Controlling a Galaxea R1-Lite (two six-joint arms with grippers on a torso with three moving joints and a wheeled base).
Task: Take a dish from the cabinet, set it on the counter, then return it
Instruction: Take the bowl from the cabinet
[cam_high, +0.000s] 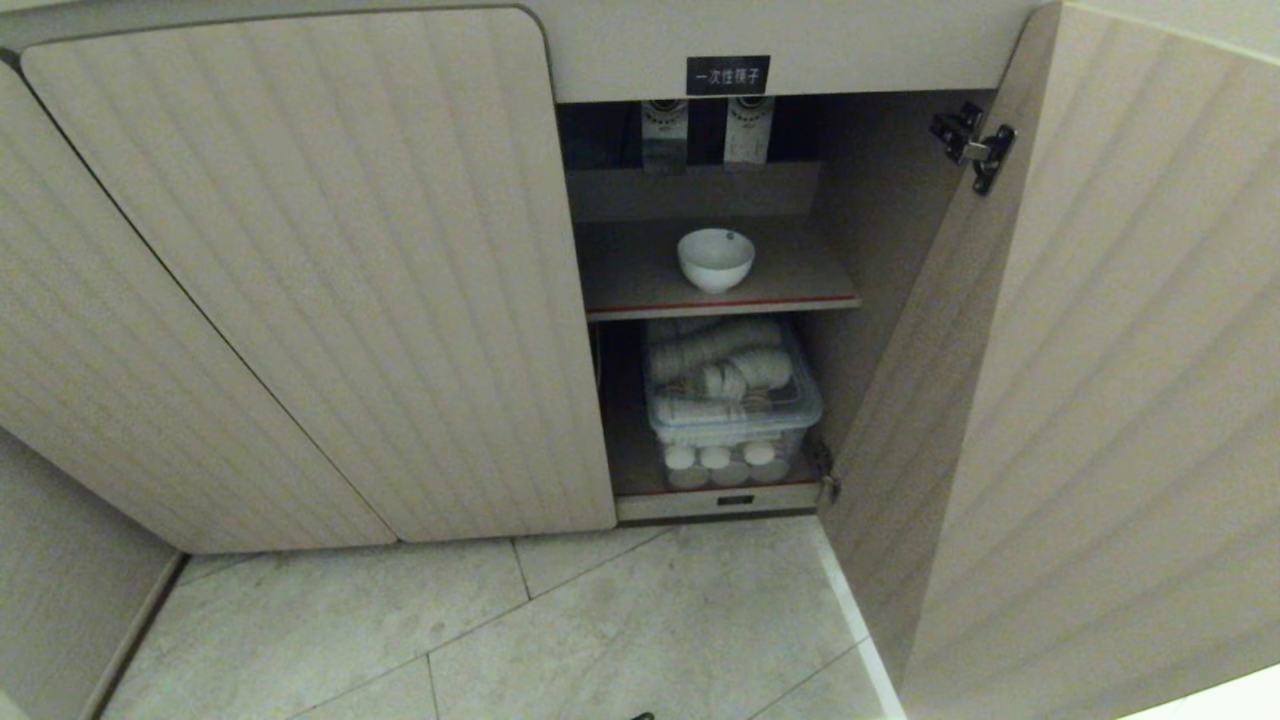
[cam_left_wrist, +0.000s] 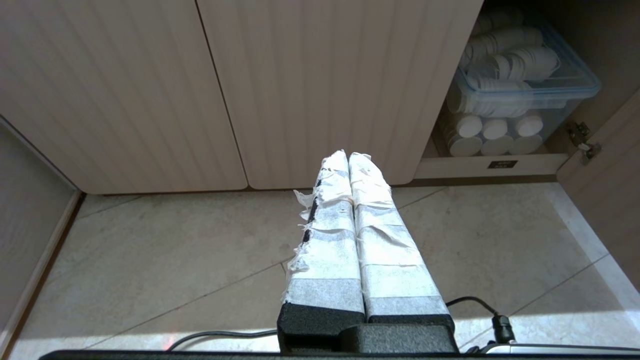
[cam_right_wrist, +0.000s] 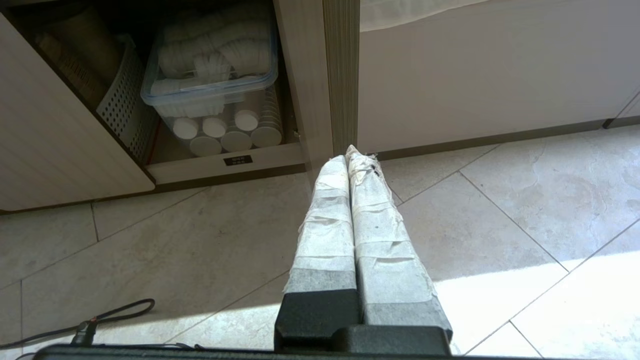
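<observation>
Right now I am holding both my left gripper (cam_left_wrist: 348, 156) and right gripper (cam_right_wrist: 351, 156) clenched and empty, low over the floor (cam_high: 600, 630), while the dish (cam_high: 715, 259) is sitting upright on the open cabinet (cam_high: 700, 290)'s upper shelf.

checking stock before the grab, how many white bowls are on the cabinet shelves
1. The bowl stands upright on the upper shelf of the open cabinet. The lower shelf shows a clear bin of paper cups and a white perforated basket; more could sit behind the closed door.
</observation>
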